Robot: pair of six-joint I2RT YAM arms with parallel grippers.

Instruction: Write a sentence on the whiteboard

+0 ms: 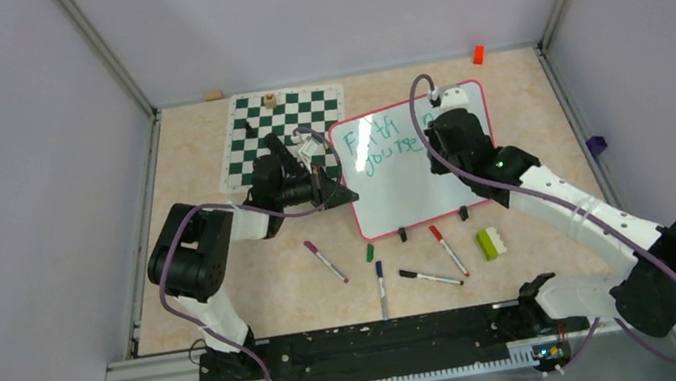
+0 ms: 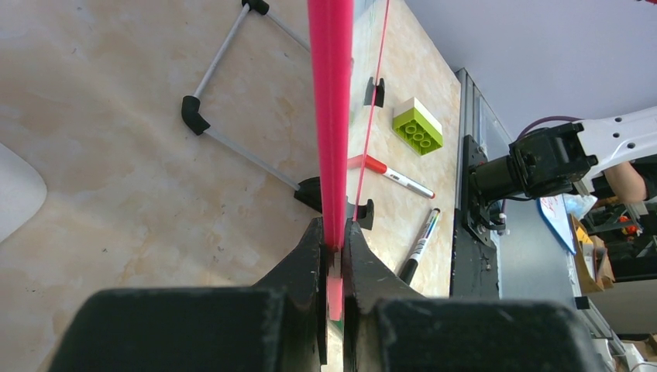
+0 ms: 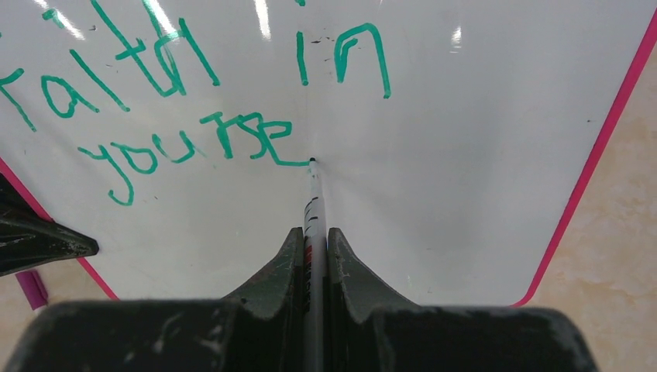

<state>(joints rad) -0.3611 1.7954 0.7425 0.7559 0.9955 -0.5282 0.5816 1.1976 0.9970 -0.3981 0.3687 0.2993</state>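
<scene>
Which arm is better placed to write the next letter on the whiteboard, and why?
Right. The right end effector is shut on a marker whose tip touches the whiteboard where the unfinished sentence stops. The left end effector only clamps the board's pink frame.

Glossy white whiteboard (image 1: 415, 194) with a pink-red frame, teal-green writing (image 1: 383, 143) on it; green-and-white checkered chess mat (image 1: 288, 122); lime-green brick (image 1: 491, 242); small orange block (image 1: 477, 54); beige marbled table (image 1: 268, 292).

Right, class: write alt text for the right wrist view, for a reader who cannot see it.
The right gripper, shut on a slim white marker pen, presses its tip to a glossy white whiteboard with a pink frame, at the end of teal-green handwriting reading "Faith in" and, below it, "yourse".
</scene>
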